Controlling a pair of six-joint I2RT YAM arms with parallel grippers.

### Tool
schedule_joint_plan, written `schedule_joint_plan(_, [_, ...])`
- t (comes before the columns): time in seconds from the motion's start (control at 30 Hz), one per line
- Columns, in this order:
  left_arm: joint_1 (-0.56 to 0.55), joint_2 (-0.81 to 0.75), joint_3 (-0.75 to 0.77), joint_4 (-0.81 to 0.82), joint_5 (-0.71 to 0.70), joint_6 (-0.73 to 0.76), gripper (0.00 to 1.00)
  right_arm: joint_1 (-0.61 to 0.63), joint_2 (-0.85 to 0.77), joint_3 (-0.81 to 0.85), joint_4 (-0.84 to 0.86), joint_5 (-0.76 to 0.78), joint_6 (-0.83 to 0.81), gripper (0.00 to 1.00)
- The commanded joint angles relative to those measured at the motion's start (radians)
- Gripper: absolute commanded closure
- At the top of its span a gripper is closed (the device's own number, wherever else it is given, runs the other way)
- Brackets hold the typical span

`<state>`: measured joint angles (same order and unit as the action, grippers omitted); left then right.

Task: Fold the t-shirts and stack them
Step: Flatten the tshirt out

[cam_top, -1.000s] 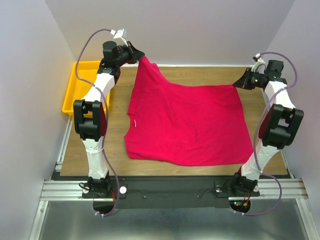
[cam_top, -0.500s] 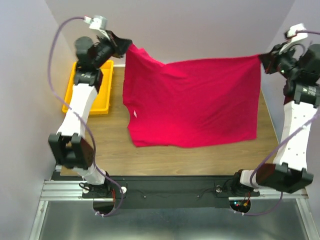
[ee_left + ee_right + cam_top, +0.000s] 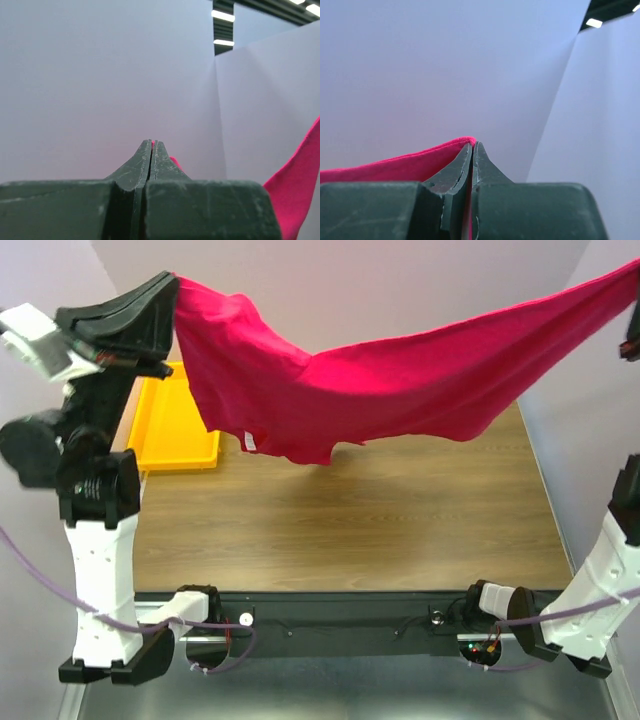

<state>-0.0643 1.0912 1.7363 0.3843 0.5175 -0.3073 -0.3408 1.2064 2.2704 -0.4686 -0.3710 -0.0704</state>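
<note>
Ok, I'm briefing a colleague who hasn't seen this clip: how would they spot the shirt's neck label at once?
Above the wooden table, a crimson t-shirt hangs stretched between the left gripper and right gripper. Follow its sagging lower edge toward the yellow tray: the small neck label sits there, the only white speck on plain red fabric.
</note>
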Motion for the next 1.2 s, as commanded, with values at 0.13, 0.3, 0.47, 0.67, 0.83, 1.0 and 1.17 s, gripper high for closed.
schedule_joint_plan(0.13, [-0.002, -0.062, 0.083, 0.156, -0.069, -0.067, 1.00, -0.007, -0.033, 0.097, 0.056, 0.171, 0.040, 0.99])
schedule_joint_plan(0.3, [-0.002, -0.071, 0.049, 0.189, -0.134, -0.062, 1.00, -0.007, -0.047, 0.023, 0.058, 0.181, 0.024, 0.99])
schedule_joint_plan(0.47, [-0.002, -0.014, -0.052, 0.205, -0.122, -0.070, 1.00, -0.007, -0.045, -0.158, 0.062, 0.136, 0.018, 0.99])
schedule_joint_plan(0.67, [-0.002, 0.113, -0.299, 0.327, -0.034, -0.131, 1.00, -0.007, -0.056, -0.541, 0.111, -0.017, 0.023, 0.99])
schedule_joint_plan(0.83, [-0.008, 0.303, -0.412, 0.402, -0.020, -0.139, 1.00, -0.007, -0.019, -0.834, 0.249, -0.146, 0.058, 1.00])
schedule_joint_plan(1.0, [-0.020, 0.574, -0.371, 0.418, -0.031, -0.108, 1.00, -0.007, 0.163, -1.037, 0.427, -0.241, 0.055, 0.99])
schedule_joint_plan(1.17, [-0.028, 0.875, -0.206, 0.338, -0.053, -0.115, 1.00, -0.007, 0.428, -1.048, 0.645, -0.287, 0.066, 1.00])
